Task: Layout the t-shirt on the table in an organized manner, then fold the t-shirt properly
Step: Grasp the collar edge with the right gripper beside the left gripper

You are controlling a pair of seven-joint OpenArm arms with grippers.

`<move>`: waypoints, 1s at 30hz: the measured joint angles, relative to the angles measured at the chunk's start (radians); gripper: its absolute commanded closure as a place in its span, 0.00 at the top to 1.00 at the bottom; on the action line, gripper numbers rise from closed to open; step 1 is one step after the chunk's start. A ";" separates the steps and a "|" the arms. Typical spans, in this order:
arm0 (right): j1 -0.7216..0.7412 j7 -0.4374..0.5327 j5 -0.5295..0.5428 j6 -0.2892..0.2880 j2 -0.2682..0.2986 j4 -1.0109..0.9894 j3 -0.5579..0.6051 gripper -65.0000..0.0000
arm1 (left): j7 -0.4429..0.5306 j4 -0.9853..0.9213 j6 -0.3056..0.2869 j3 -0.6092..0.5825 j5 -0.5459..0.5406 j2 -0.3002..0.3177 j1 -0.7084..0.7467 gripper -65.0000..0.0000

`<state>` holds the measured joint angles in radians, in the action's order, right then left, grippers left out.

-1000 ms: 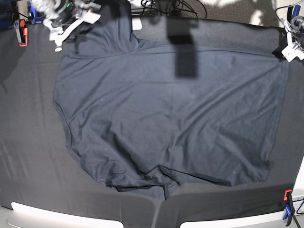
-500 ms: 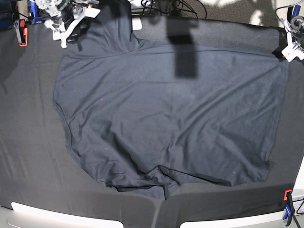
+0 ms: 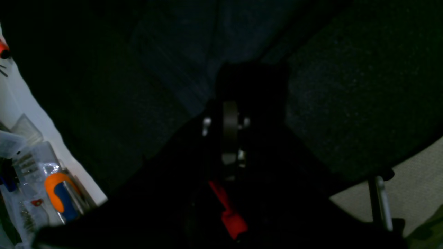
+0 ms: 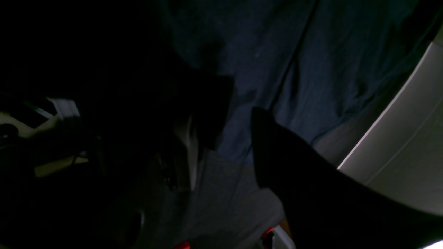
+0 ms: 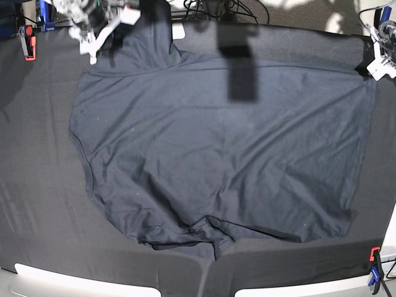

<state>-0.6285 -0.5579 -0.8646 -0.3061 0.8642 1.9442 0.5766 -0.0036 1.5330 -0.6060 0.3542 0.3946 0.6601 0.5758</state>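
Shirt (image 5: pixel 216 161) spread mid-table (image 5: pixel 37 204), sleeve bunched at the bottom. Left gripper (image 5: pixel 378 65) clenched on the shirt's upper-right corner; right gripper (image 5: pixel 99 34) part open, lowering at upper left. Risk: a left pull skews the spread body.

surface: table (image 5: pixel 37 204), black textured cloth | on it: t-shirt (image 5: pixel 216 154) spread flat, lower hem rumpled

The t-shirt (image 5: pixel 216 154) covers mid-table (image 5: pixel 37 185); bare cloth rings it (clamps (image 5: pixel 27 41) at corners).
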 measured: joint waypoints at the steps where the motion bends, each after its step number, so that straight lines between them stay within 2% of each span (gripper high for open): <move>1: 0.003 0.000 -0.005 0.003 0.000 0.000 0.010 0.37 | 0.001 0.000 0.000 0.000 0.000 0.000 0.000 0.00; 4: 0.037 -0.016 -0.024 0.003 0.003 0.000 0.069 0.37 | 0.000 0.000 0.000 0.000 0.000 0.000 -0.003 0.00; 7: 0.084 -0.057 -0.025 0.038 0.000 -0.002 0.147 0.37 | 0.000 0.000 0.000 0.000 0.000 0.000 -0.008 0.00; 10: 0.138 -0.117 -0.025 0.040 -0.026 -0.002 0.216 0.37 | 0.000 0.000 0.000 0.000 0.000 0.000 -0.011 0.00; 14: 0.194 -0.132 -0.021 0.040 -0.034 -0.003 0.280 0.37 | 0.000 0.000 0.000 0.000 0.000 0.000 -0.011 0.00; 19: 0.216 -0.177 -0.006 0.053 -0.036 -0.003 0.291 0.37 | 0.000 0.000 0.000 0.000 0.000 0.000 -0.011 0.00; 23: 0.216 -0.176 0.001 0.057 -0.036 -0.003 0.291 0.32 | 0.000 0.000 0.000 0.000 0.000 0.000 -0.011 0.00; 30: 0.216 -0.183 -0.020 0.169 -0.039 -0.008 0.280 0.32 | 0.000 0.000 0.000 0.000 0.000 0.000 -0.011 0.00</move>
<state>-0.4129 -0.7414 -0.8848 -0.1368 0.8253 1.9362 0.8570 -0.0032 1.5330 -0.6060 0.3542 0.3943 0.6601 0.5652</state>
